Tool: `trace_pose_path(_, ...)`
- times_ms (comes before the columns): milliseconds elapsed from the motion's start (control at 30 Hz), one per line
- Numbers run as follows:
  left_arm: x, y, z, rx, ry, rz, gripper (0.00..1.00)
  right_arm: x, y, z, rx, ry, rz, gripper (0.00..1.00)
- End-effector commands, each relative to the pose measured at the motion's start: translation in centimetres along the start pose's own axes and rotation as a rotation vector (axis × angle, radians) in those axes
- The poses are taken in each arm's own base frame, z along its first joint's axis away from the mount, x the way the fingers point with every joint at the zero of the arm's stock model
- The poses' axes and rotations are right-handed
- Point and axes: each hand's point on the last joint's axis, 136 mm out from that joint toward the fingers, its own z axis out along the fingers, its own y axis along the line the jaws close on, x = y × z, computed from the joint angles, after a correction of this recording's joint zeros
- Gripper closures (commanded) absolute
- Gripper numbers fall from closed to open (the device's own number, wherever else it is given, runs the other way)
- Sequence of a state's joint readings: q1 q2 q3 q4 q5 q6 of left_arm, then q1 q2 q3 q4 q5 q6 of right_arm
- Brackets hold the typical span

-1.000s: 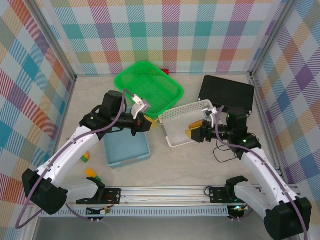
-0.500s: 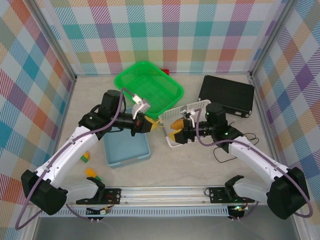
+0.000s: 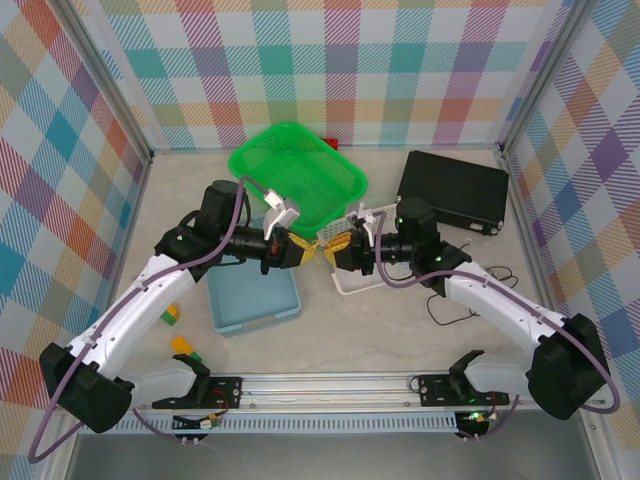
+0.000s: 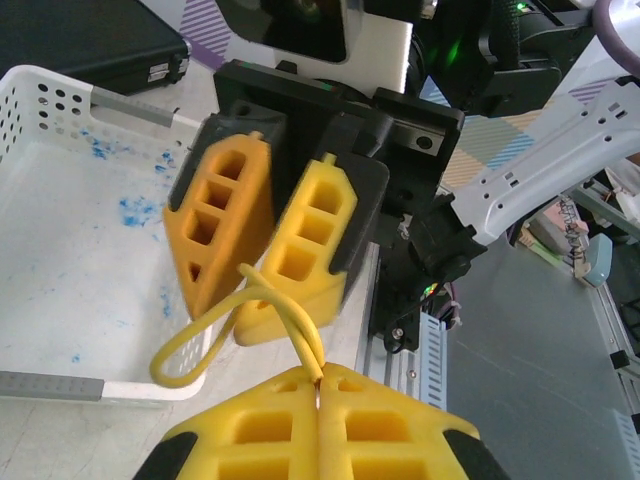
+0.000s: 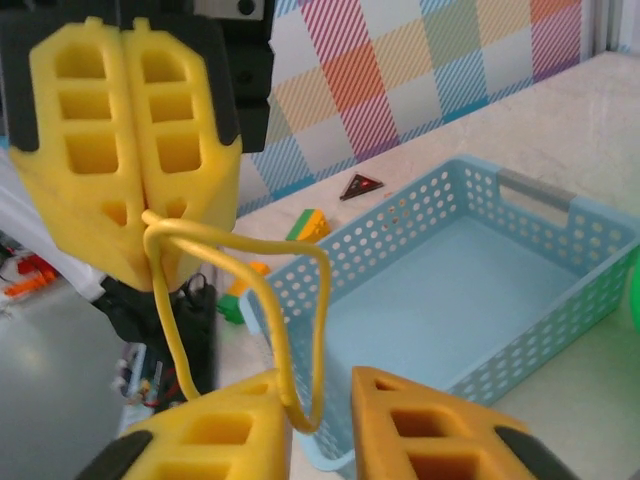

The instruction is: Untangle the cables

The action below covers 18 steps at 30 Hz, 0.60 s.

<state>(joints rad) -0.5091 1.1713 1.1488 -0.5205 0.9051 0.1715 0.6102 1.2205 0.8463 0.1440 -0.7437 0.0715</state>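
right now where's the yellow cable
In the left wrist view the yellow cable is pinched in the left gripper at bottom, looping up to the right gripper.

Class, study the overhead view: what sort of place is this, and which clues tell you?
Probably a robotics lab test cell: a left arm and a right arm mounted side by side along a metal rail, plaid screens walling the space in, and sorting props such as the green basket.

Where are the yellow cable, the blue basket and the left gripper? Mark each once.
yellow cable (image 4: 305, 345), left wrist view, doubled strand just above the shut fingers.
blue basket (image 5: 440, 300), right wrist view, bare floor inside.
left gripper (image 4: 320, 388), left wrist view, seam between its fingertips.
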Motion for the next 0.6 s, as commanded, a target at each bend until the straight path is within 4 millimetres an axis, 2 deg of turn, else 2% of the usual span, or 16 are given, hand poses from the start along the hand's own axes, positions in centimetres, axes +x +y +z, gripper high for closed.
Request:
trace_pose_path(0,-0.2,-1.0,-0.2,0.032,-0.008,0.01,1.0,-1.9,0.6,-0.1,-0.005,-0.047,-0.074,0.97)
trace_pose_path(33,-0.2,-1.0,-0.2,0.028,-0.005,0.01,1.0,-1.9,0.7,-0.2,-0.006,-0.046,-0.078,1.0)
trace_pose_path(167,0.0,-0.2,-0.2,-0.014,0.009,0.006,0.99,-1.6,1.0,-0.5,-0.003,-0.035,-0.077,1.0)
trace_pose_path(233,0.0,0.4,-0.4,-0.059,0.009,-0.002,0.77,-1.4,0.8,-0.8,0.024,-0.026,-0.065,1.0)
trace_pose_path(267,-0.1,0.5,-0.5,-0.074,0.009,-0.003,0.61,-1.4,0.7,-0.9,0.04,-0.024,-0.058,1.0)
trace_pose_path(300,0.0,0.6,-0.6,-0.086,0.008,-0.002,0.49,-1.4,0.5,-1.1,0.058,-0.025,-0.052,1.0)
trace_pose_path(333,0.1,0.7,-0.6,-0.093,0.009,-0.006,0.44,-1.5,0.4,-1.3,0.074,-0.031,-0.05,1.0)
trace_pose_path(400,0.6,0.9,-0.7,-0.109,0.011,-0.018,0.38,-1.8,0.1,-1.7,0.113,-0.048,-0.039,1.0)
trace_pose_path(567,0.3,1.1,0.1,-0.086,-0.1,-0.106,0.36,-2.0,-0.2,-2.2,0.162,-0.065,-0.013,1.0)
